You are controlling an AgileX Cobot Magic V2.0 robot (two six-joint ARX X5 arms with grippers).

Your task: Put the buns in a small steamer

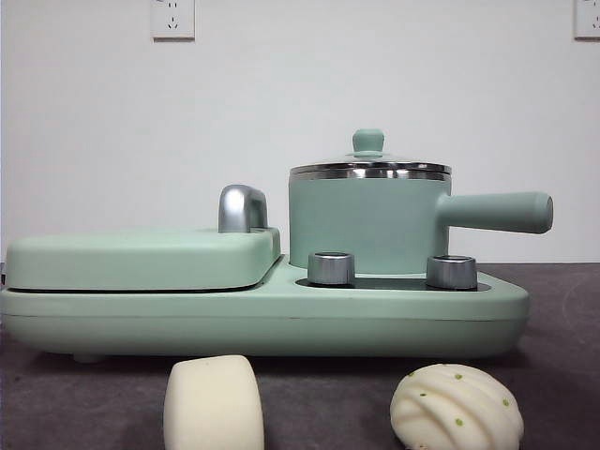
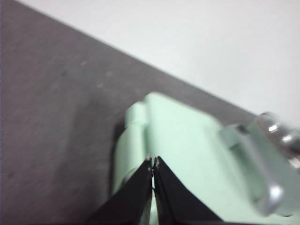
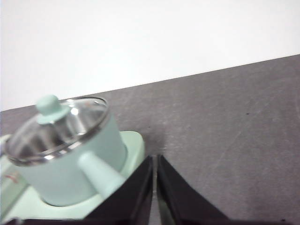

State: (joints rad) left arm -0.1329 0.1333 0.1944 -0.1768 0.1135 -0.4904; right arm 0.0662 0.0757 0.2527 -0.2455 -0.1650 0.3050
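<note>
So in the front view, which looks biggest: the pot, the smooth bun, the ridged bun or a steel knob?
1. Pot, clearly the largest.
2. Ridged bun and smooth bun: about alike, and both are cut off by the picture's edge and nearest the camera, so I won't rank them.
3. Steel knob, smallest.

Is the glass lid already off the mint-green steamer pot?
No, the glass lid with the green knob sits on the steel rim of the mint-green steamer pot in the front view.
</note>
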